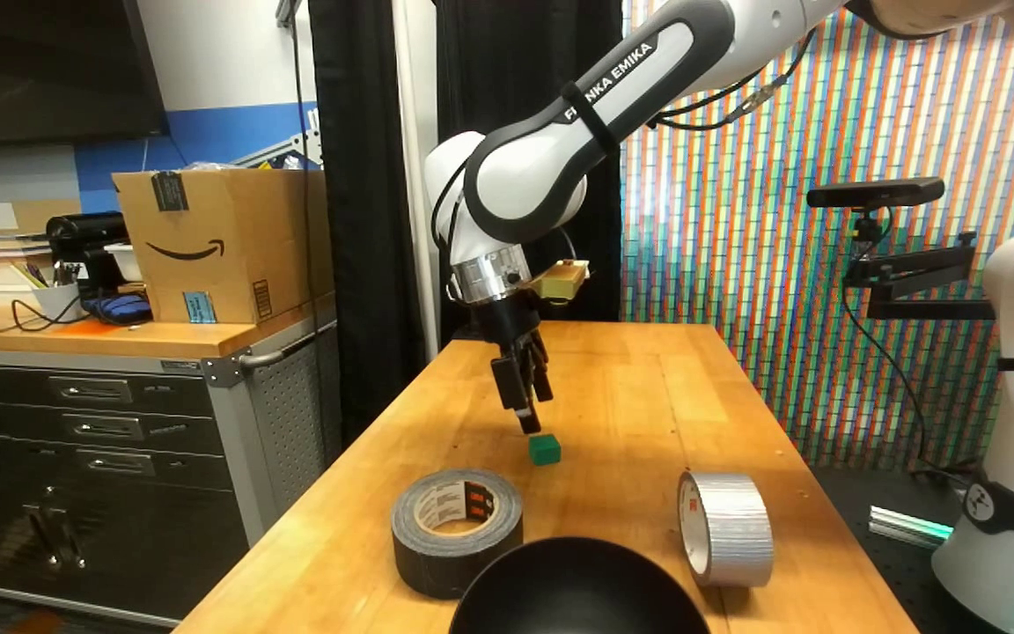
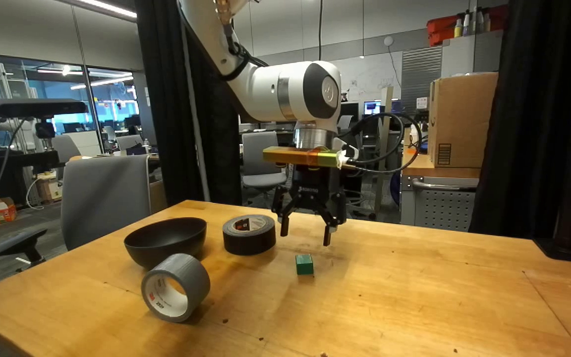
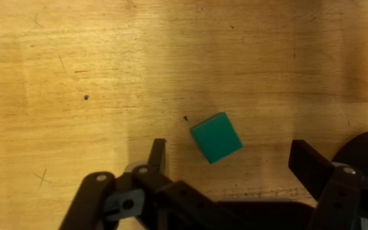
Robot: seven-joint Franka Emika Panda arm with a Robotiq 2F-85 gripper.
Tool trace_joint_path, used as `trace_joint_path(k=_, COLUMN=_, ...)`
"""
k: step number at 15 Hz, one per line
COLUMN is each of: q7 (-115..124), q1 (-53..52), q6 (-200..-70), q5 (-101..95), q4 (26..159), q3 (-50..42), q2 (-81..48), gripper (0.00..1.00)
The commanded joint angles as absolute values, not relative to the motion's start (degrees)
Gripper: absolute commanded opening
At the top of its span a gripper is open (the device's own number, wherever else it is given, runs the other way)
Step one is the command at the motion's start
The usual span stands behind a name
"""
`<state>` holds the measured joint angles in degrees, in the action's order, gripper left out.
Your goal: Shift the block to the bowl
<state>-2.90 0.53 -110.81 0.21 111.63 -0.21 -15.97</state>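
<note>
Pre-grasp, looks like: fingers (image 2: 284,226) spread and empty, up near the green cube (image 2: 304,265), which sits midway-ish between the long edges of the worktop (image 2: 414,292). I'd twist to match it, drop, pinch, then black bowl (image 2: 161,247).

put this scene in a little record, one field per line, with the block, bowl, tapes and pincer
item to move: green block, resting on the wooden table
destination: black bowl, opening upward, block not in it
grasping part: pincer, open, above the table, not touching the block
flat roll: black tape, lying beside the bowl
roll on edge: grey tape, resting on its curved side
task status: block not yet picked up
</note>
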Motion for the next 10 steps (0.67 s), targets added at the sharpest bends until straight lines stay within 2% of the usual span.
trace_joint_path(k=1, q7=-3.6, q1=1.2, q6=-111.1, q5=0.2, q4=109.3, q3=-0.5, q2=-18.3, gripper=1.0)
trace_joint_path(k=10, q7=-2.4, q1=0.9, q6=-111.3, q5=-0.6, q4=108.7, q3=-0.5, q2=-21.3, gripper=1.0)
